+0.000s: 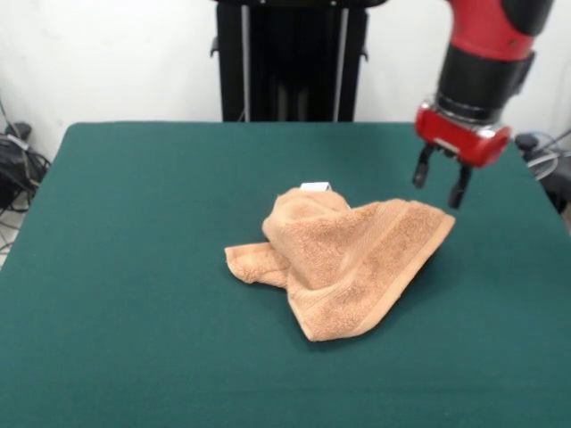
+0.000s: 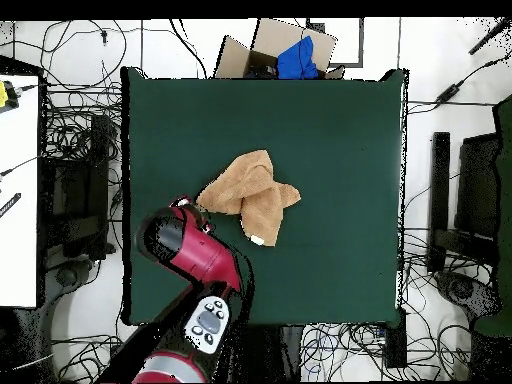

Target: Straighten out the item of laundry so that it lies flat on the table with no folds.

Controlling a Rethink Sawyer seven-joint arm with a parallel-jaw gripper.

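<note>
While the green worktop (image 1: 134,267) fills most of the front view, the red and black arm (image 1: 486,36) comes in at upper right. Towel (image 1: 343,254) sits near worktop centre, crumpled: folded over itself, one corner sticking out left, a broad flap running right. Claw (image 1: 441,178) hangs just above the towel's right corner, fingers spread, nothing between them, apparently not touching the cloth. Small white label tag (image 1: 315,187) shows at the towel's far edge. Overhead view: towel bunched, arm beside its corner.
</note>
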